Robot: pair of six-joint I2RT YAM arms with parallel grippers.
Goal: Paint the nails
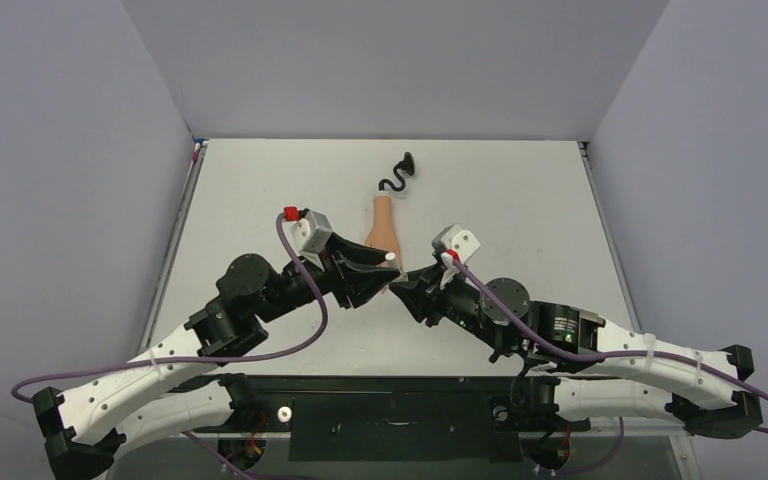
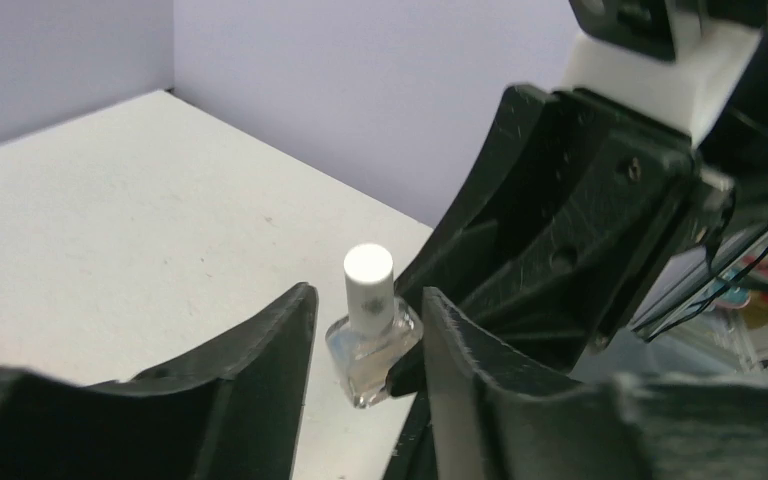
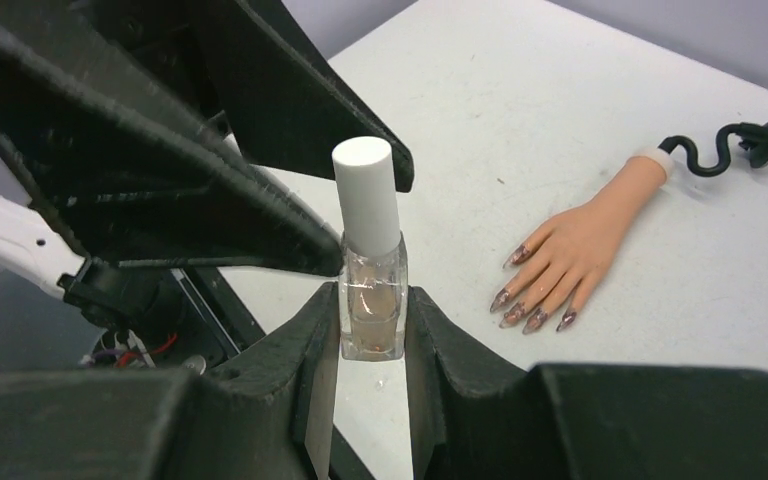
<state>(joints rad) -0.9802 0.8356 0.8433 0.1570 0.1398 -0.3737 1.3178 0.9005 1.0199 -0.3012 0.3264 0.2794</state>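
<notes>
The right end effector (image 3: 370,338) was clamped on the glass body of a small clear polish bottle (image 3: 372,295). One finger pressed each side of it and held it upright. The bottle's white cap (image 3: 365,195) stood above those fingers, still on the bottle.

The left end effector (image 2: 368,298) met it from the opposite side, with its fingers apart around the bottle's upper part. In the left wrist view, one finger (image 2: 270,350) stood clear of the glass with bare counter showing between them. The other finger (image 2: 460,370) lay against the bottle's shoulder. In the right wrist view, one left fingertip reached the bottle's neck just under the cap.

From above, the two end effectors came together tip to tip over the middle of the counter (image 1: 520,200).

The nails (image 3: 512,315) were five dark purplish tips on a peach mannequin hand (image 3: 580,240). The hand lay flat on the counter beyond the right end effector and off to its right side in the right wrist view, apart from both end effectors. Its fingertips pointed back toward the end effectors. Its wrist pointed away from them and ended in a curly black stem (image 3: 710,150) with a small foot resting on the counter.
</notes>
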